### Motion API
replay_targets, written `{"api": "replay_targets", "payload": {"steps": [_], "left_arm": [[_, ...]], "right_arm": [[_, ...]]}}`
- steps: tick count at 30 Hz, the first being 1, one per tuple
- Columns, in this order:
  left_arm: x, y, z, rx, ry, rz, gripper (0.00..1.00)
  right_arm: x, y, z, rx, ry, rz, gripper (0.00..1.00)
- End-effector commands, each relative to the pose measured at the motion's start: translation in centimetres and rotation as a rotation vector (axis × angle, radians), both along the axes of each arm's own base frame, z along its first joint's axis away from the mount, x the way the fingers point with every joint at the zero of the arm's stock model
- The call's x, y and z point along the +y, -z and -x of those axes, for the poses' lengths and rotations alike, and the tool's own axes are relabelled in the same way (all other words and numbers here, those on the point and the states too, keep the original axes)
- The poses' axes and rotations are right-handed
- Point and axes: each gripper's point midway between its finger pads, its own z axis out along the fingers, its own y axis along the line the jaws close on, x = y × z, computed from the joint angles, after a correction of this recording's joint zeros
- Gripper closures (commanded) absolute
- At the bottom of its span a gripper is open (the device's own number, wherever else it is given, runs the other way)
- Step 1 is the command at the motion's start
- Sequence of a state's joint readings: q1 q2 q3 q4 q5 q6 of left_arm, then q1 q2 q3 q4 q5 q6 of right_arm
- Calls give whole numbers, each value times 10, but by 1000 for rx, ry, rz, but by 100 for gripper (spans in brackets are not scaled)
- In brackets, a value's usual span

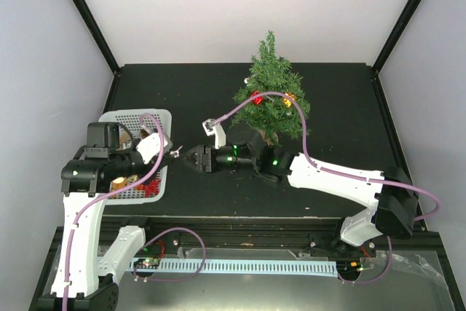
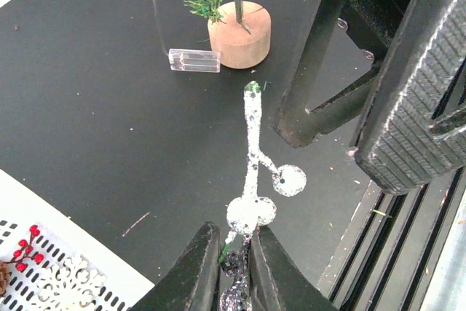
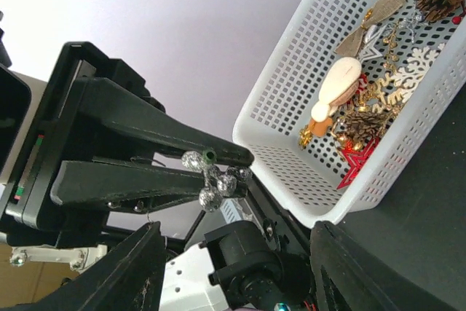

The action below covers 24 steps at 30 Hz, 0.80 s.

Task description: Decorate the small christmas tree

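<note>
Robotics lab test cell, black tabletop (image 1: pixel 175 96) walled by plain white panels (image 1: pixel 240 5) on three edges, black frame struts (image 1: pixel 86 16) at far corners, slotted mounting rail (image 1: pixel 247 232) along near edge.

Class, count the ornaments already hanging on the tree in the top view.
2: a red one on the tree's left side, an orange-gold one on its right. Others may be hidden among the branches.

The left wrist picture's top edge crops the tree (image 2: pixel 239 30). The left gripper (image 2: pixel 234 232) hides the glitter sprig's (image 2: pixel 253 158) lower end.
</note>
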<state>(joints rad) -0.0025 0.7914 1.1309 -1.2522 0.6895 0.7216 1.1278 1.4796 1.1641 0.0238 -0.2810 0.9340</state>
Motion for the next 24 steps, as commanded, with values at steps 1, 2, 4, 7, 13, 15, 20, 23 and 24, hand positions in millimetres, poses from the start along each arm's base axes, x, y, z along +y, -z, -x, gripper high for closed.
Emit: {"api": "replay_targets", "payload": {"steps": [1,2,4,7,13,15,20,23,24], "left_arm": [[-5,-6,10,8,27,24,86],[-5,-6,10,4,27,23,86],[-5,-5,10,1,27,20,86],[-5,-5,10,-1,26,18,86],[-5,-5,10,3,26,18,86],[-5,-5,10,5,26,18,86],[-5,-5,10,6,24,19,85],[-4,-5,10,7,22,19,85],[-5,-5,10,8,22,19,85]], "right_arm": [[8,-17,-2,8,4,-65,45],[9,-17,-2,8,4,-66,45],[11,-14,-3,13,4,-61,46],[13,-12,-5,19,7,-63,47],[16,-14,-7,12,11,-68,50],[17,-17,-7,10,12,-77,50],[15,-32,-4,-8,1,-143,51],[12,-39,-4,-19,6,-164,51],[12,-40,-4,-21,8,-165,52]]}}
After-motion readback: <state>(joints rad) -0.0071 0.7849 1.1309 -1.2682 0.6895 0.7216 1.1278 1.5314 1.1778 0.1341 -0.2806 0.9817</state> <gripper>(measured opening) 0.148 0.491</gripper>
